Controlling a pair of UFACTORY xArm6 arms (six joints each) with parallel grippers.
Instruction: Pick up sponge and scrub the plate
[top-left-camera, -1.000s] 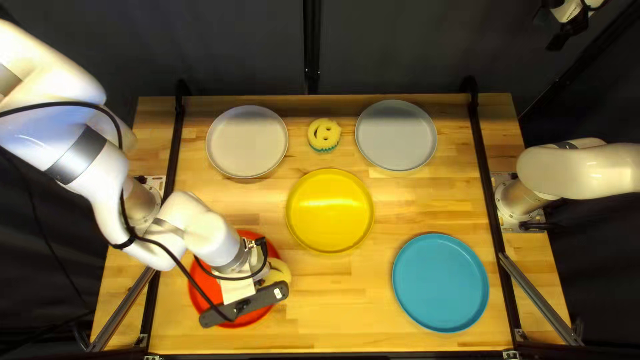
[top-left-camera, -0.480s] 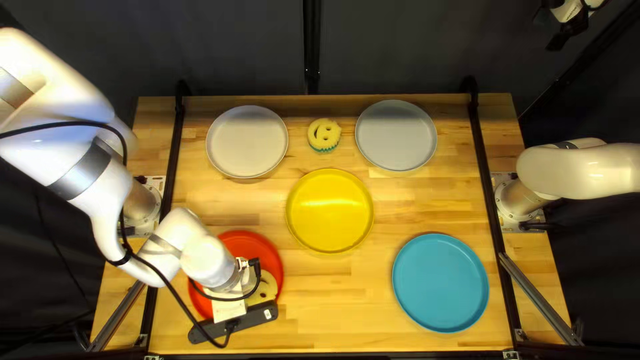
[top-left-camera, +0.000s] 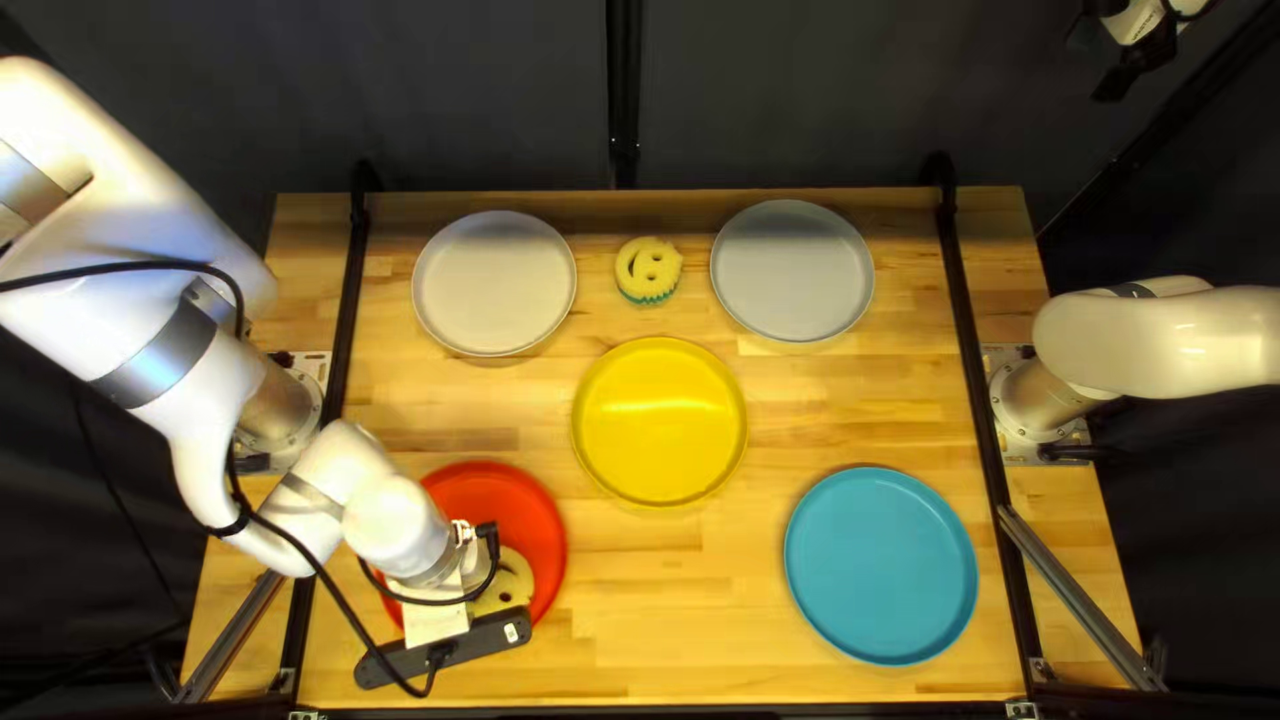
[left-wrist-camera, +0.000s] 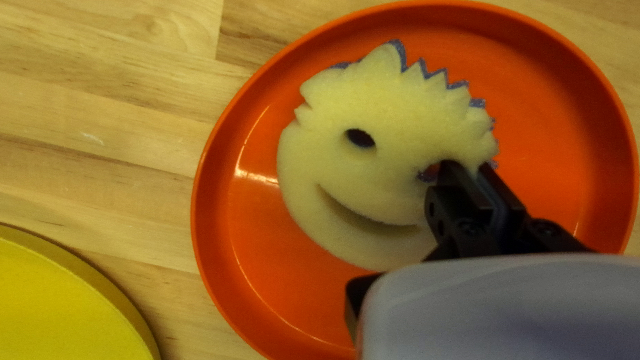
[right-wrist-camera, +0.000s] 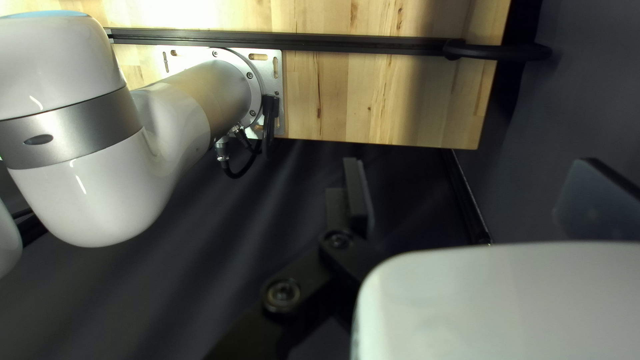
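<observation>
The scrubbing step seems to be in hand. The sponge (left-wrist-camera: pixel 393 113) is pinched near one eye hole by the left fingers (left-wrist-camera: pixel 460 183), over the red plate (top-left-camera: pixel 496 491) at the lower left of the top left view. The right fingers (right-wrist-camera: pixel 358 197) are spread, with nothing held. Next, the sponge should be pressed lightly and swept across the red plate, the grip being kept firm.

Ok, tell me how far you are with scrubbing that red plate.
Done: the sponge is picked up, pinched in my left end effector through one eye hole. In hand: it is over the red plate and has shifted toward the table's near edge this past second, so scrubbing seems under way. Left: probably more strokes, as much of the plate shows bare around the sponge; I can't tell if it is clean.
</observation>
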